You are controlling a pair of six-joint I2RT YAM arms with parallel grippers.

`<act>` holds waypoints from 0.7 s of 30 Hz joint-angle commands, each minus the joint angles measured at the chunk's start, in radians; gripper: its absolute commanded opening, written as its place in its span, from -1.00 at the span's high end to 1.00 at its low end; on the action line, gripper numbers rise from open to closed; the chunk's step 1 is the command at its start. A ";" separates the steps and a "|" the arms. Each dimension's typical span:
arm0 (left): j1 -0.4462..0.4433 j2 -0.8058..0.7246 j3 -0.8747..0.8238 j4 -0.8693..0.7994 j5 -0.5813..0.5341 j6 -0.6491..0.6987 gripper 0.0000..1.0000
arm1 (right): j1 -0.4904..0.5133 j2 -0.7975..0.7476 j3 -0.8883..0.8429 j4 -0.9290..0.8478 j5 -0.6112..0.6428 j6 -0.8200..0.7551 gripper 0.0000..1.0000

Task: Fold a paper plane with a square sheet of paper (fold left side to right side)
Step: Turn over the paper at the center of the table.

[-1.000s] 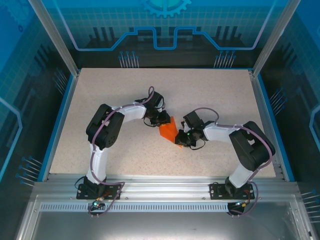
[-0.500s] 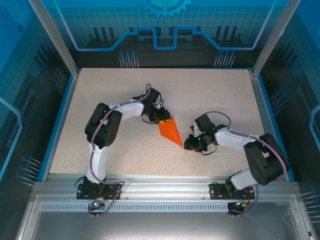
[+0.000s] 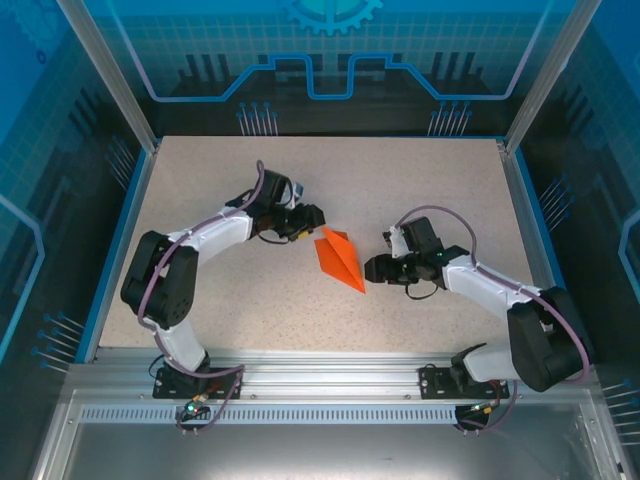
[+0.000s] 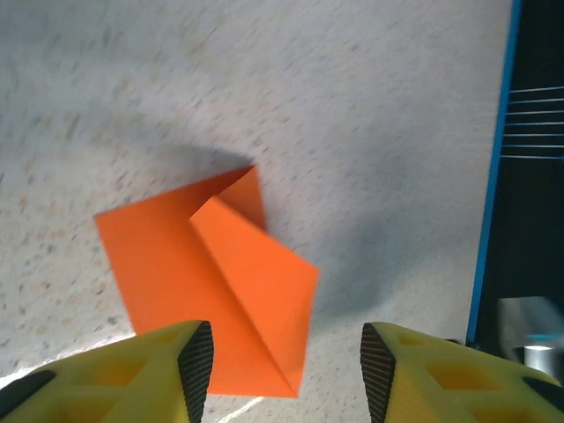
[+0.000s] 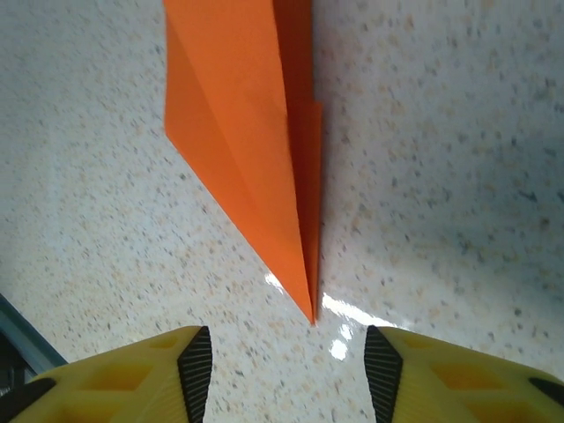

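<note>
The square sheet of paper lies on the table, its folded flap standing up, as a bright orange, pointed paper plane [image 3: 340,259] with a centre crease, tip toward the near right. My left gripper [image 3: 310,224] stands just left of its wide end, open and apart from it. In the left wrist view the paper plane [image 4: 211,273] lies on the table ahead of the open left gripper [image 4: 286,370]. My right gripper [image 3: 371,268] is open, just right of the tip. In the right wrist view the tip of the paper plane [image 5: 251,150] points at the gap of the right gripper [image 5: 288,370], not touching.
The speckled beige table [image 3: 420,190] is bordered by a blue rim [image 3: 118,250] on the left and right. An aluminium rail [image 3: 330,375] with both arm bases runs along the near edge. The blue rim [image 4: 493,176] also shows in the left wrist view.
Both grippers have opened, let go of the paper and drawn back, the left one to the left, the right one to the right. The paper now lies alone, its folded flap standing up.
</note>
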 commanded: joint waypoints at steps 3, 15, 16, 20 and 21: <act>-0.024 0.095 -0.020 0.141 0.068 -0.067 -0.01 | -0.017 -0.075 -0.030 0.067 -0.011 0.008 -0.10; -0.069 0.300 0.119 0.202 0.104 -0.106 0.30 | -0.022 -0.174 -0.080 0.045 -0.009 0.028 -0.13; -0.070 0.302 0.119 0.208 0.107 -0.103 0.35 | -0.029 -0.180 -0.084 0.055 -0.020 0.034 -0.13; -0.071 0.288 0.117 0.210 0.108 -0.087 0.50 | -0.069 -0.183 -0.093 0.130 -0.113 0.055 -0.14; -0.071 0.281 0.113 0.215 0.108 -0.085 0.54 | -0.083 -0.179 -0.090 0.147 -0.137 0.060 -0.14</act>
